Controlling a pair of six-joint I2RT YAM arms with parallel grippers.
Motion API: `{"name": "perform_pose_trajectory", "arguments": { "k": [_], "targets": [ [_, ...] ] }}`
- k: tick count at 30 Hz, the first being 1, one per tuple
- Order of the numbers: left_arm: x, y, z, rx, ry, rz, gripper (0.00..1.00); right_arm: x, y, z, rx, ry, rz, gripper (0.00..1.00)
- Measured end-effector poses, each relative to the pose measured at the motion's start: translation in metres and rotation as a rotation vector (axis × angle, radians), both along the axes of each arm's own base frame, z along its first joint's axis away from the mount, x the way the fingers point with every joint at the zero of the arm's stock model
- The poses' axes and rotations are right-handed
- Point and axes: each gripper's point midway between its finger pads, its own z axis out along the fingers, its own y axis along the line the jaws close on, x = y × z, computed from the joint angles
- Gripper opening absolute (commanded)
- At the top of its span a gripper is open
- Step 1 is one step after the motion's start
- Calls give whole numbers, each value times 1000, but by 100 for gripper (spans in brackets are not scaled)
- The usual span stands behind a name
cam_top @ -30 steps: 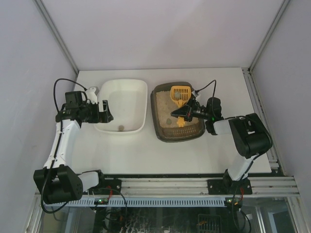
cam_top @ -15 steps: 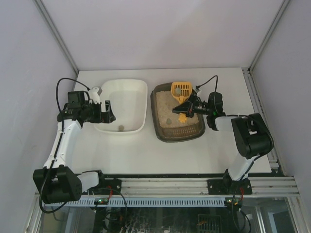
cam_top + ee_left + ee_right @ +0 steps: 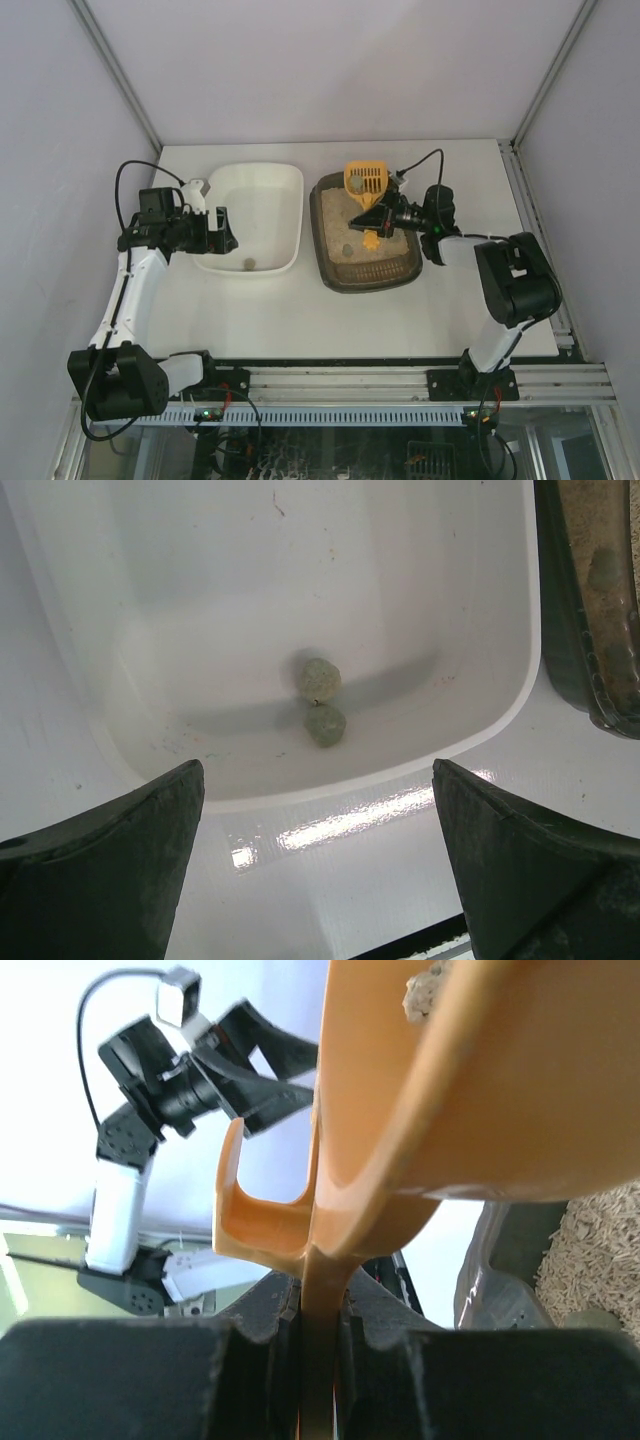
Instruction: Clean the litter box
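Litter box (image 3: 324, 245) lies just under the R end effector (image 3: 385, 222), which is clenched on the orange scoop (image 3: 366, 181) by its handle, w/ a clump (image 3: 425, 988) aboard. Risk: any tilt or jerk en route to the white tray (image 3: 297, 200), off to its side, spills clump + litter onto the tabletop (image 3: 300, 310). L end effector (image 3: 216, 231) is released, w/ the tray just ahead.

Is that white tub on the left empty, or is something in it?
Not empty: two greyish clumps lie side by side on the floor of the white tub.
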Motion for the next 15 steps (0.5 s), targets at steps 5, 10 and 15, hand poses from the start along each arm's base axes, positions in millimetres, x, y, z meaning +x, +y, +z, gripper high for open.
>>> {"name": "perform_pose_trajectory", "arguments": {
  "k": [5,10,15],
  "targets": [
    [0,0,0,1,-1,-1,100,-14,15,-19,14,82,62,0],
    [-2,0,-1,6,4,-10,100,10,17,17,-5,2,45,0],
    [-2,0,-1,11,3,-15,100,-2,20,26,30,-86,54,0]
  ]
}}
